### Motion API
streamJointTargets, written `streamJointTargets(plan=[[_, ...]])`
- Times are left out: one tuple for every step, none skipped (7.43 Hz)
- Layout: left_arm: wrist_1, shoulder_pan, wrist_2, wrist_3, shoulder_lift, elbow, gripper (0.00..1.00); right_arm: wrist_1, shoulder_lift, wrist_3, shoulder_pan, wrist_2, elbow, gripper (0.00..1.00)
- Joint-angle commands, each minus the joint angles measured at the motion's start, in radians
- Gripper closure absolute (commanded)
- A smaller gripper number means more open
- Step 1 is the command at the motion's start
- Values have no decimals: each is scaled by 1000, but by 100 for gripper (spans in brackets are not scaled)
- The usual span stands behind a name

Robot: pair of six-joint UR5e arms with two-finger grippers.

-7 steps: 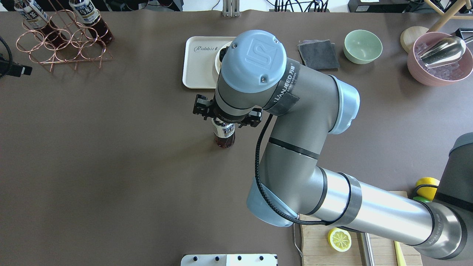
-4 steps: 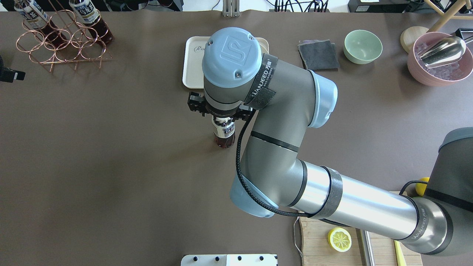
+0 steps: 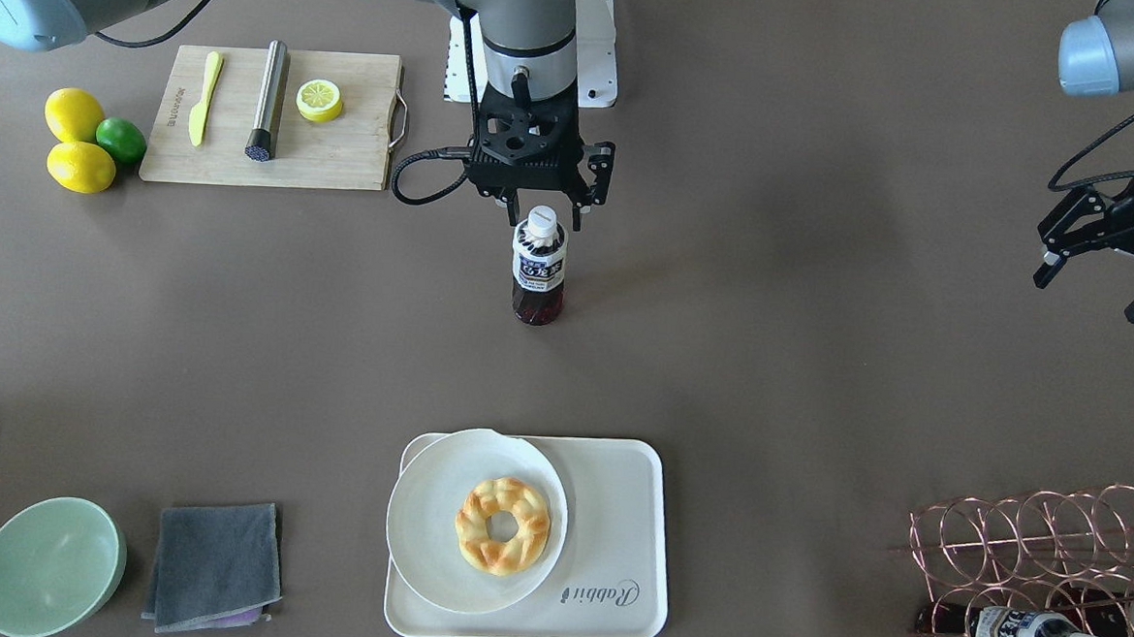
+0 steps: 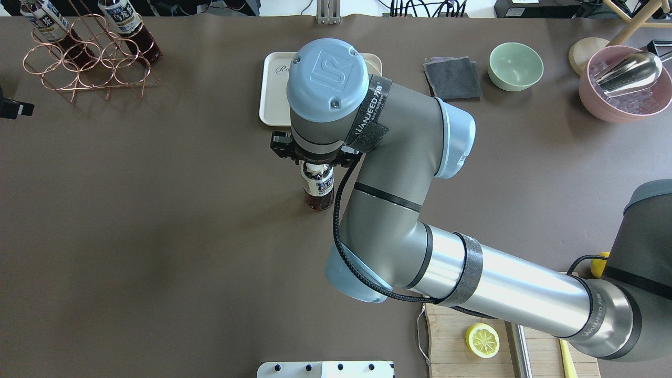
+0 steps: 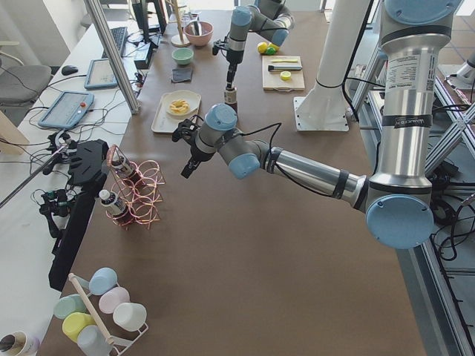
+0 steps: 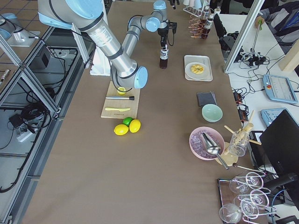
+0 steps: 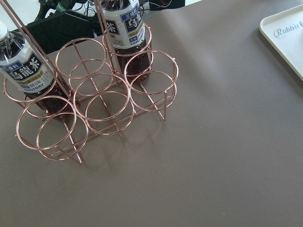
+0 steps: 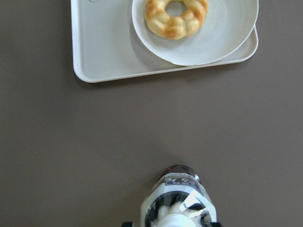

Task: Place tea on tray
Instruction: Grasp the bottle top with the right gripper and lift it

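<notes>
Lemon slice (image 3: 318, 100) and cutting board (image 3: 343, 156) lie nearest the robot's base, clear of the work. Just beyond them the right gripper (image 3: 547, 220) hangs over the tea (image 3: 538, 276), its jaws spread wide with one finger on each side of the white cap (image 3: 542, 228) and a gap showing at both sides, so nothing is gripped yet. The tea stands upright on the bare table (image 3: 768, 368) at mid-depth, well apart from the tray (image 3: 620, 515) on the far side. The step in hand looks like the grasp. To do it well, the jaws should probably come down past the cap to the neck or upper label, stay centred so both pads meet the bottle together, and close squarely; a pinch on the cap alone could let a tall, narrow bottle swing or tip. The lift should then be straight up before any travel outward. On the tray, the plate (image 3: 419, 544) with its doughnut (image 3: 503, 526) fills the half on the robot's right and overhangs the rim, so the bare strip beside the lettering seems the safe landing spot. Off to the side, the left gripper (image 3: 1090, 295) hovers with its jaws apart, empty, short of the wire rack (image 3: 1040, 547).
</notes>
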Motion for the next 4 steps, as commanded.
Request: streamJointTargets(plan=[[0,0,1,11,0,9,2,0,1,-30,8,-1,-1,100],[-1,0,6,11,-4,16,2,-1,5,-56,15,-1,-5,100],[-1,-8,2,11,-1,8,2,-14,61,-68,37,2,-60,100],[-1,-34,-8,13,2,11,2,-30,157,-88,64,7,-168,100]])
